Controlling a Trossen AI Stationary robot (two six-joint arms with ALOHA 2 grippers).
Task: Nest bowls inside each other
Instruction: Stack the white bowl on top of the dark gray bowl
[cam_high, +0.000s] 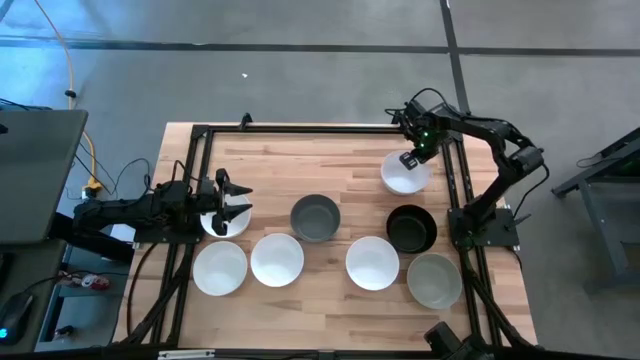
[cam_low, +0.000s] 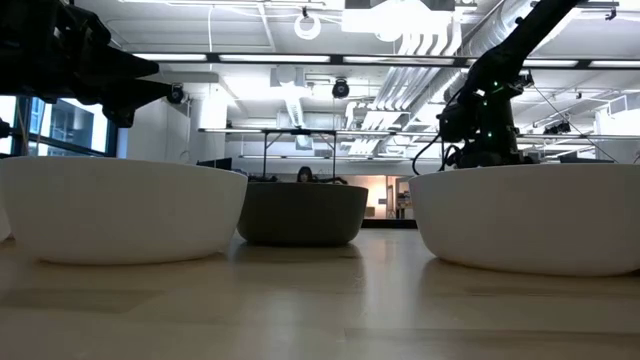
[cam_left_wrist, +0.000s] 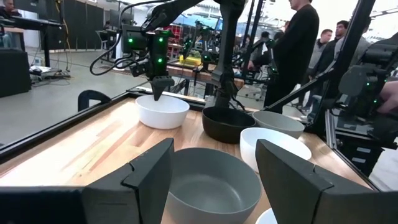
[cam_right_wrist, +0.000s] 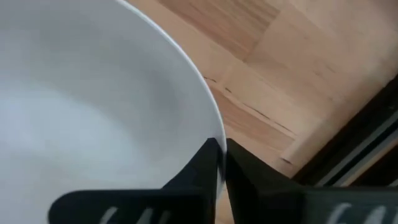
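While the right gripper (cam_high: 410, 160) stood at the far right of the table (cam_high: 300, 300), its fingers (cam_right_wrist: 202, 165) were pinched together on the rim of a white bowl (cam_high: 403, 175); the right wrist view showed the thin wall of that bowl caught between them. Seven other bowls sat apart, none yet nested. A black bowl (cam_high: 411, 228) sat just nearer than the gripped bowl. A dark grey bowl (cam_high: 316, 217) sat at mid-table. A lighter grey bowl (cam_high: 434, 280) sat at the near right, and white bowls (cam_high: 277, 259) filled out the near row.

The left gripper (cam_high: 232, 197) hovered at the table's left side over another white bowl (cam_high: 222, 222). Its fingers were spread wide and held nothing.

The step in hand appeared to be the first pickup. The next move would call for a lift clear of the table, a carry over a neighbouring bowl, probably the black one, and a centred, level lowering before release. A rim pinch may let the bowl tilt.
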